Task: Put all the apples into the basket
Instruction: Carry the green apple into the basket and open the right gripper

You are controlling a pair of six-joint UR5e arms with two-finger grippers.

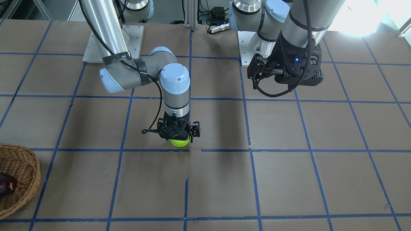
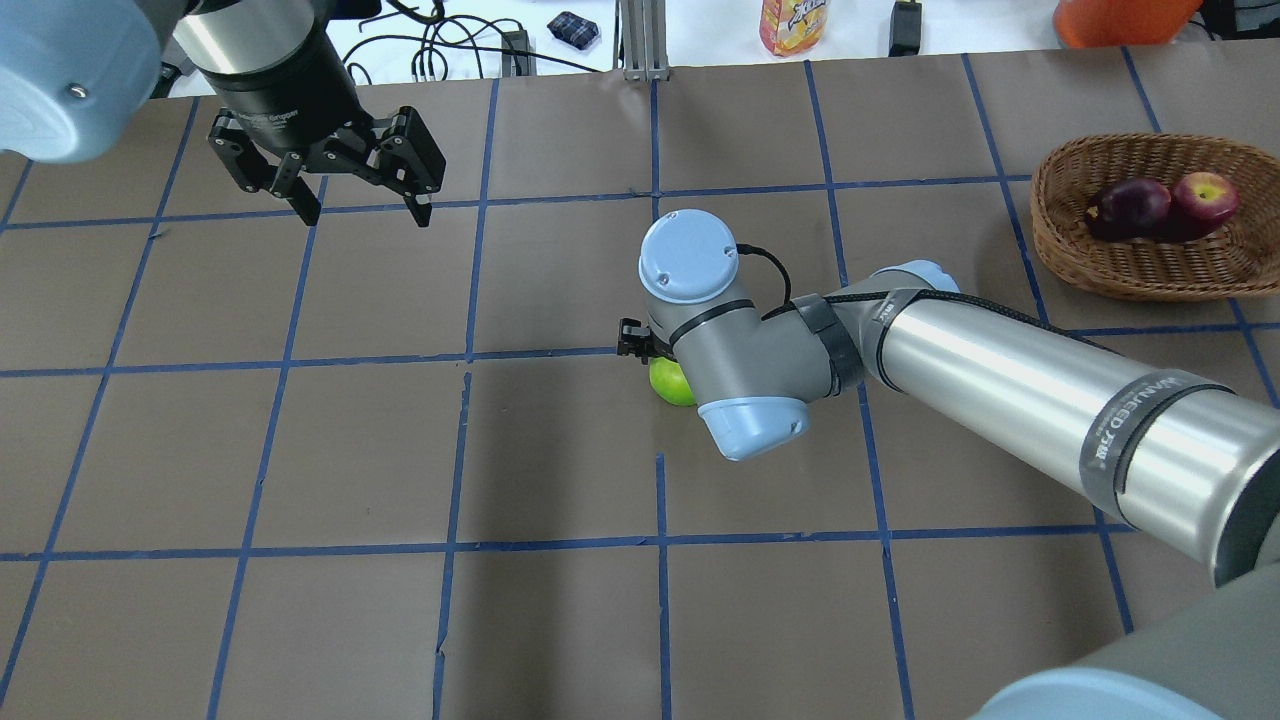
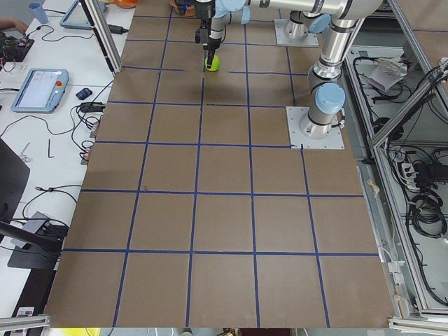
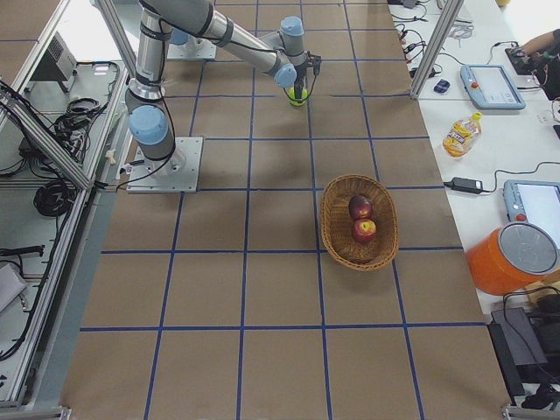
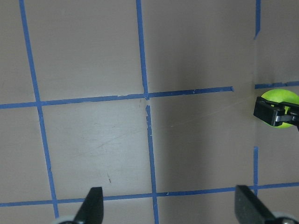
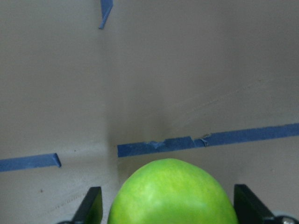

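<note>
The lime green apple (image 1: 179,142) sits on the brown table near its middle; it also shows in the overhead view (image 2: 670,382) and fills the bottom of the right wrist view (image 6: 173,196). My right gripper (image 6: 166,207) is open and lowered over it, one finger on each side. The dark maroon apple (image 2: 1130,205) and the red apple (image 2: 1205,195) lie in the wicker basket (image 2: 1060,250) at the far right. My left gripper (image 2: 365,210) is open and empty, hovering above the far left of the table.
A juice bottle (image 2: 795,25) and an orange container (image 2: 1110,15) stand on the bench beyond the table's far edge. Both arm base plates (image 1: 112,45) are bolted at the robot's side. Blue tape lines grid the table.
</note>
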